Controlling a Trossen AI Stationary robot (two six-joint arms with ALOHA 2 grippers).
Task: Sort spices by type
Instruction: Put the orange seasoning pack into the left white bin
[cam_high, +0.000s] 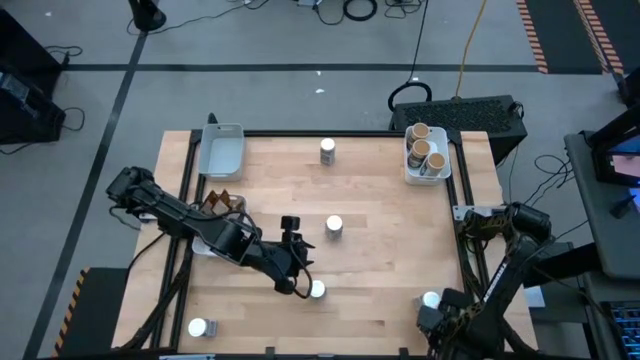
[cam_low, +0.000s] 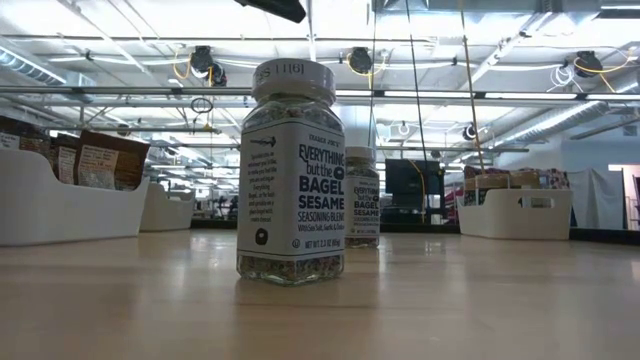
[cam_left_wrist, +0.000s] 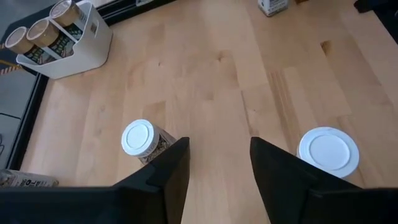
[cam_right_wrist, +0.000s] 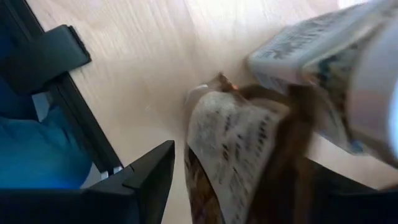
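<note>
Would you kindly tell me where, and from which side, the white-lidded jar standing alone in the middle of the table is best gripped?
Take the middle jar by its body just under the white lid, coming straight down from above. It stands upright with bare wood all around, so fingers should fit on either side. The open left gripper looks the nearer one.
</note>
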